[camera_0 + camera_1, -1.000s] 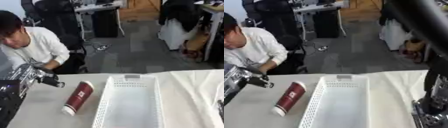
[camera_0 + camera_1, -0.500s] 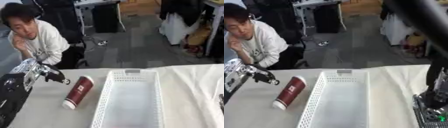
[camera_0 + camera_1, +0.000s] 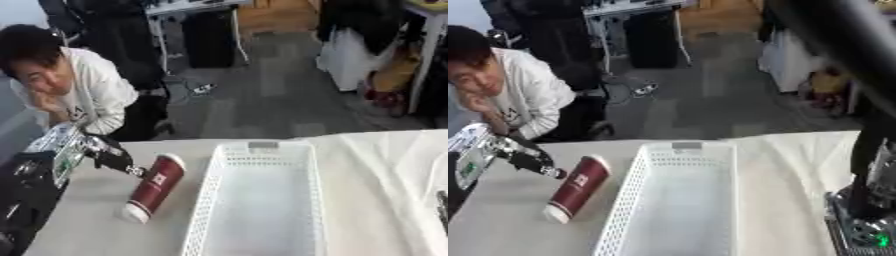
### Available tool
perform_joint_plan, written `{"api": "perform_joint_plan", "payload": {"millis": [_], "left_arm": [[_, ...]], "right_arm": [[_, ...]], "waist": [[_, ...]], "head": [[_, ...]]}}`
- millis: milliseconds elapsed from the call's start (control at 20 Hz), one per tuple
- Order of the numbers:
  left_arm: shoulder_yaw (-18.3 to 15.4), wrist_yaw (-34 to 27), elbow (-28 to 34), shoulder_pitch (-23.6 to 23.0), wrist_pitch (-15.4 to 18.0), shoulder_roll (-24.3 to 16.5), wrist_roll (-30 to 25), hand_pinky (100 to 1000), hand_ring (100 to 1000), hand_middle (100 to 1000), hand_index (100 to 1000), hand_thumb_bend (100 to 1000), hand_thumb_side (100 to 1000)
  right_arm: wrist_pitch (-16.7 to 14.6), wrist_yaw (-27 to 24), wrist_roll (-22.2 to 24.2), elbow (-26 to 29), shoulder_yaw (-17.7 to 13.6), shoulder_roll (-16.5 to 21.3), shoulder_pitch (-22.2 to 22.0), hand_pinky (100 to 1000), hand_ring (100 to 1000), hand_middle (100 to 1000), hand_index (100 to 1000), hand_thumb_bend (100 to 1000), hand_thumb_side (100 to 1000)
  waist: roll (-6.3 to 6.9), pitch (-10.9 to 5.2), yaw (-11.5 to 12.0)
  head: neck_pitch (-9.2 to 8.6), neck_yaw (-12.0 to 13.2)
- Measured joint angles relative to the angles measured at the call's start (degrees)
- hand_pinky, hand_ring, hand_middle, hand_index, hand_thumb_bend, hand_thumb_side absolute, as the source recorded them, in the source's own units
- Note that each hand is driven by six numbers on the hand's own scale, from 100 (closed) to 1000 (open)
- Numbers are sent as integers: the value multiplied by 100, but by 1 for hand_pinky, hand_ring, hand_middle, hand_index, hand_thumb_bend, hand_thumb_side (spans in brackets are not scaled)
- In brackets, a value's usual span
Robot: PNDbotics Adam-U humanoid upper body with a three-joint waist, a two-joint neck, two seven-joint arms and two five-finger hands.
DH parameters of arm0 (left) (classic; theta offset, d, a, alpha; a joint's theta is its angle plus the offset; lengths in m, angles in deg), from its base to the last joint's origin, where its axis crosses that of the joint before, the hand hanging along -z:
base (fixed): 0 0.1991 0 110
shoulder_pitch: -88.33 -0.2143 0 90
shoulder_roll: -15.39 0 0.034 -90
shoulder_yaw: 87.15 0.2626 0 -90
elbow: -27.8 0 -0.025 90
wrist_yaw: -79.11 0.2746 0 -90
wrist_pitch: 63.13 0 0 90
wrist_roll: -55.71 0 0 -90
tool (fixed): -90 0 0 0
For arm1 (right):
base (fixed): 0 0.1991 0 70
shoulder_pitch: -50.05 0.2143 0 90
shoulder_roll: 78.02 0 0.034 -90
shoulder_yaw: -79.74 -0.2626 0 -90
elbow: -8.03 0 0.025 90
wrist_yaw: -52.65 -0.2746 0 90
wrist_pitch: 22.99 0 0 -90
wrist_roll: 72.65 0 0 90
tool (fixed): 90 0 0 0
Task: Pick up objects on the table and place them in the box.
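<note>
1. Beyond the worktop (image 3: 96, 210) lies a grey floor (image 3: 262, 100), dull and evenly lit.
2. A white cloth (image 3: 385, 190) covers the right part of the worktop; the left part is bare and pale.
3. At the far wall stands a desk (image 3: 188, 7) with thin white legs, and a dark cabinet (image 3: 208, 37) sits under it.
4. A black office chair (image 3: 105, 20) stands at the far left, behind a seated person in a white top (image 3: 92, 97).
5. Cables (image 3: 197, 89) lie on the floor near the desk legs.
6. On the right stands white furniture (image 3: 350, 55) with dark clothing (image 3: 354, 15) draped above it.
</note>
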Motion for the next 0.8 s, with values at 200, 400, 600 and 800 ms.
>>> {"api": "perform_joint_plan", "payload": {"millis": [200, 400, 600, 800], "left_arm": [[1, 453, -9, 44, 28, 100, 145, 855, 916, 972, 1000, 476, 1000], [0, 814, -61, 80, 52, 174, 273, 855, 912, 961, 992, 507, 1000], [-22, 1071, -161, 81, 65, 234, 370, 852, 910, 958, 985, 522, 1000], [-44, 1171, -251, 81, 107, 271, 396, 853, 909, 956, 985, 591, 1000]], "right_arm": [[-7, -5, 9, 0, 1, -5, 31, 469, 575, 597, 646, 100, 1000], [-17, -27, 19, 0, 4, -51, 32, 469, 575, 597, 646, 100, 1000], [-24, -45, 27, 0, 5, -54, 35, 469, 575, 598, 647, 100, 1000], [-25, -47, 28, 0, 8, -92, 53, 469, 575, 598, 647, 100, 1000]], "waist": [[17, 0, -27], [34, 1, -56], [36, 4, -88], [42, 10, -102]], "head": [[102, 57], [187, 66], [232, 65], [238, 61]]}}
